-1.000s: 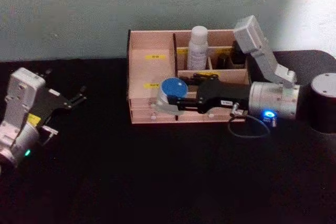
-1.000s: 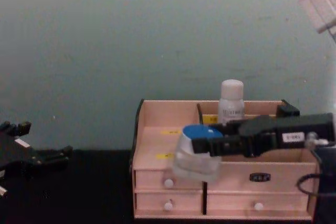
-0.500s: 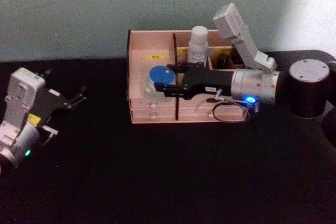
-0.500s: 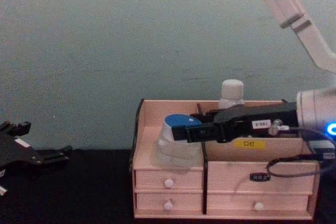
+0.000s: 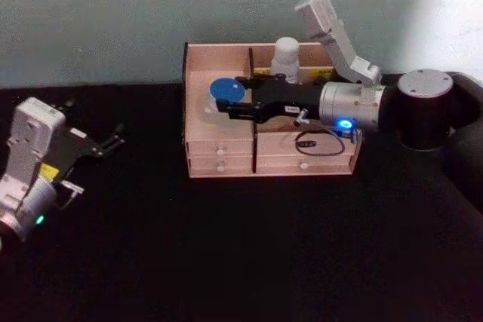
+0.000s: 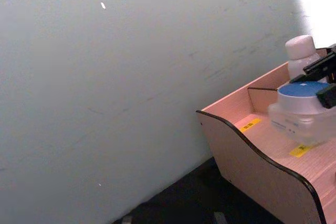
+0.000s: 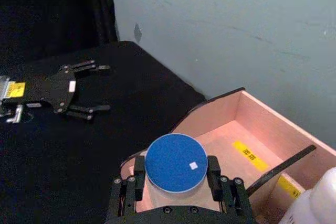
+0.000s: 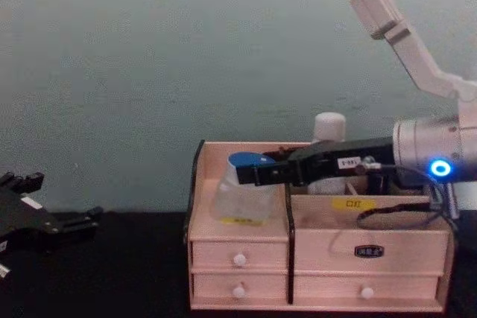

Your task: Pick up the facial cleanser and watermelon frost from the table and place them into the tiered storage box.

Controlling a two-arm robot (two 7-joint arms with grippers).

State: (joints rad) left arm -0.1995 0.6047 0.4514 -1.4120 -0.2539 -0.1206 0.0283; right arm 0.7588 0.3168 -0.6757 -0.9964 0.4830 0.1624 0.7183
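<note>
- One of my two items is already sitting in the tiered storage box (image 5: 198,157): the facial cleanser (image 5: 286,53) is standing upright in a rear compartment, just right of the centre divider.
- I am working on the second one now. My right gripper (image 5: 226,103) is clenching the watermelon frost (image 5: 223,96), with a black finger pressing on either side just under its blue lid.
- I am holding the jar over the box's left section; in the chest view its base looks low against the stepped floor near a yellow label, but I cannot tell whether it is touching the wood.
- Judging from that, what is left is setting the jar down in that left compartment, releasing it, and drawing my arm back clear of the box.
- My left gripper (image 5: 102,143) is idling well to the left of the box, above the dark table (image 5: 249,246), its fingers spread and gripping nothing.
</note>
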